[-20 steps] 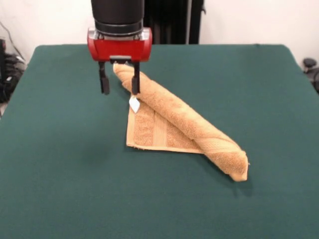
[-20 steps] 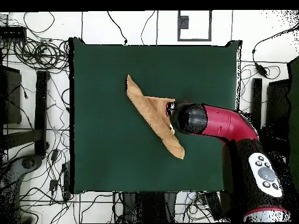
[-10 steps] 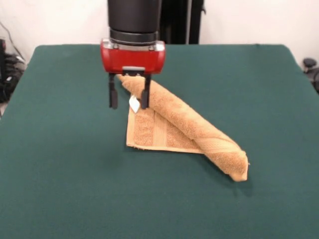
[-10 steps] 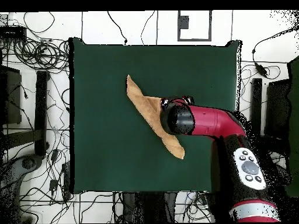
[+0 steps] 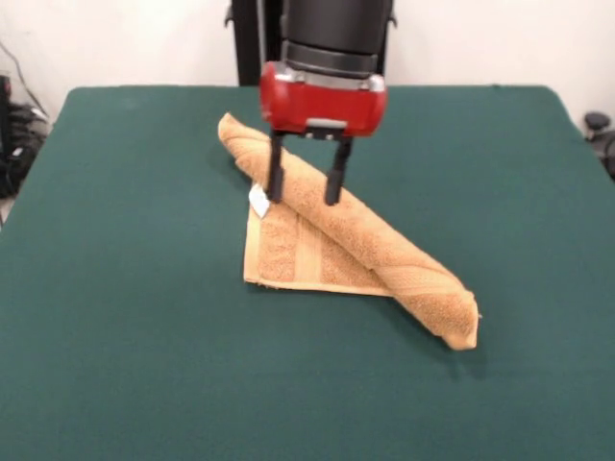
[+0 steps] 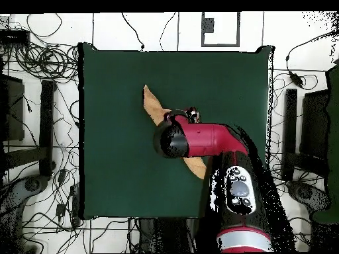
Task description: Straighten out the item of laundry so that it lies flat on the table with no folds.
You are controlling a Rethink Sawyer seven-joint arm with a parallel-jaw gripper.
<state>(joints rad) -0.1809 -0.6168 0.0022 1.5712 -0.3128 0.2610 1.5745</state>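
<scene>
The orange-tan towel (image 5: 384,261) lies on the dark green table (image 5: 125,336), rolled along a diagonal into a long thick fold, with a flat triangular part (image 5: 293,254) showing a woven band and a small white tag (image 5: 258,201). My gripper (image 5: 307,182) hangs open high above the towel's flat part, holding nothing. In the overhead view the arm (image 6: 198,139) covers most of the towel (image 6: 153,104); only its two ends show.
Cables and equipment lie on the floor around the table (image 6: 112,178) in the overhead view. The table's far edge (image 5: 144,89) is close behind the roll's upper end.
The gripper has moved right across the table, from beside the roll's upper end to above the towel's flat part. The towel has not moved.
</scene>
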